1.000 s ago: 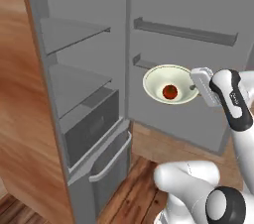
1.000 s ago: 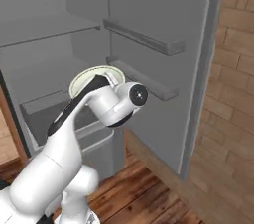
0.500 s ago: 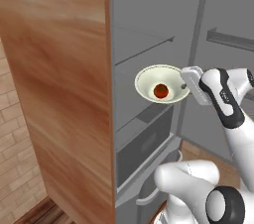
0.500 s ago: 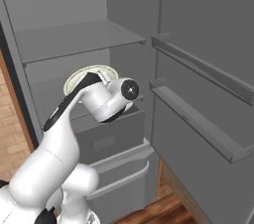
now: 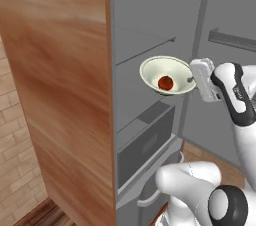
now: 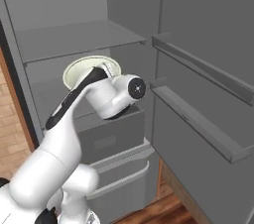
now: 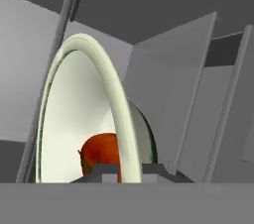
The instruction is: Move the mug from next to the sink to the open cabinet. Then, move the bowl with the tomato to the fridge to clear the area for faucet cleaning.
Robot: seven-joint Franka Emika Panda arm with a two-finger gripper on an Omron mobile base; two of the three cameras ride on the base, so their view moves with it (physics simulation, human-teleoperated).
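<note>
While the gripper [image 7: 122,169] pinches the rim of the bowl [image 5: 167,75], the tomato [image 5: 165,83] rests inside; bowl hangs before the open fridge [image 5: 150,35], above a shelf; second step under way, I judge; next, ease it forward and set down level.

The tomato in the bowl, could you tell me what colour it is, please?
Red-orange; the tomato shows best in the left base view, inside the cream-white bowl.
</note>
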